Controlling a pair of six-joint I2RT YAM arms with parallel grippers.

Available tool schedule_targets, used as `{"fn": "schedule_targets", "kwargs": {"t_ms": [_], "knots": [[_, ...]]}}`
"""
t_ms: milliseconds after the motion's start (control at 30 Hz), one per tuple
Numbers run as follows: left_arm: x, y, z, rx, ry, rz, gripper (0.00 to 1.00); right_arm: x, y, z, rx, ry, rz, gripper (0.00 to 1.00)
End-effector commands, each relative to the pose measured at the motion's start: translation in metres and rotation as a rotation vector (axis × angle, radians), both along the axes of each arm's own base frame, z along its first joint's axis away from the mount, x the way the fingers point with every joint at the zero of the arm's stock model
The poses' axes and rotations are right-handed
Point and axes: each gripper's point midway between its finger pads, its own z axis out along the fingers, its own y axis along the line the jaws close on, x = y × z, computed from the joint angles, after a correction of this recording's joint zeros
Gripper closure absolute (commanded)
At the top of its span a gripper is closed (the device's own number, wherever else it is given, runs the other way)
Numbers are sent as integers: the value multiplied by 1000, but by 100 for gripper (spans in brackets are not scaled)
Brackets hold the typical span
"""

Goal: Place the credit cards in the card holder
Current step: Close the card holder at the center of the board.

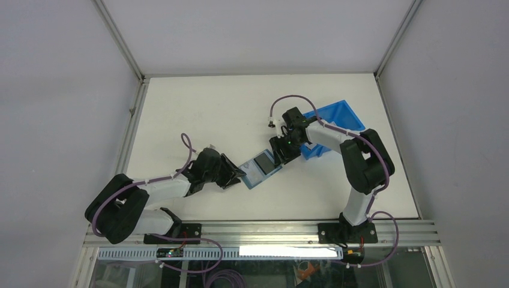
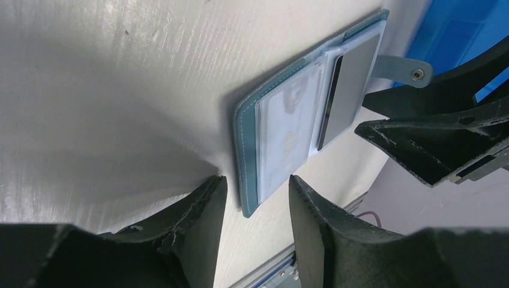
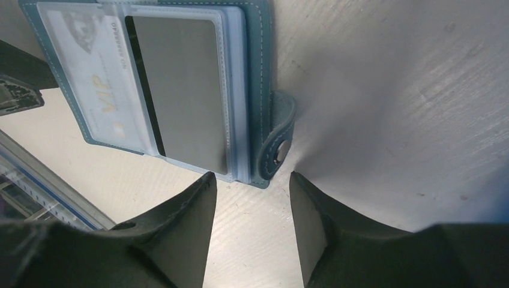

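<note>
The card holder [image 1: 262, 168] lies open on the table [image 1: 198, 108], between the two grippers. A grey card [image 3: 180, 90] sits in its clear sleeve [image 3: 234, 90]. The left gripper [image 2: 253, 180] has its jaws apart, with the holder's corner between them. The right gripper [image 3: 249, 177] also has its jaws apart, just before the snap tab [image 3: 277, 144].

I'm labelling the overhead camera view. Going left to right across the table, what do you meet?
In order: left end effector → card holder → right end effector → blue bin.
</note>
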Motion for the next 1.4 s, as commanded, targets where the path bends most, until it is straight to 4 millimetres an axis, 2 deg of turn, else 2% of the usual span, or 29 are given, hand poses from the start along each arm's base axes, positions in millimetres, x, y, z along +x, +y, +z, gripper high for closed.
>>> {"fn": "schedule_targets", "kwargs": {"t_ms": [0, 167, 500, 900, 967, 1100, 1200, 1367], "knots": [[8, -3, 4, -6, 0, -16, 55, 2, 17, 6, 52, 2, 21, 50], [18, -3, 11, -19, -30, -27, 58, -10, 28, 9, 76, 20, 63, 56], [39, -27, 61, -189, -241, -111, 59, -16, 35, 14, 111, 39, 72, 58], [56, -54, 82, -270, -270, -181, 60, -16, 39, 18, 131, 45, 66, 58], [60, -60, 82, -273, -258, -195, 60, -15, 39, 20, 133, 40, 66, 57], [68, -67, 71, -239, -213, -203, 61, -9, 34, 31, 133, -3, 82, 55], [72, -70, 58, -211, -180, -201, 65, -1, 21, 41, 109, -62, 91, 48], [78, -77, 50, -180, -150, -221, 69, 6, 2, 57, 121, -136, 70, 41]]}}
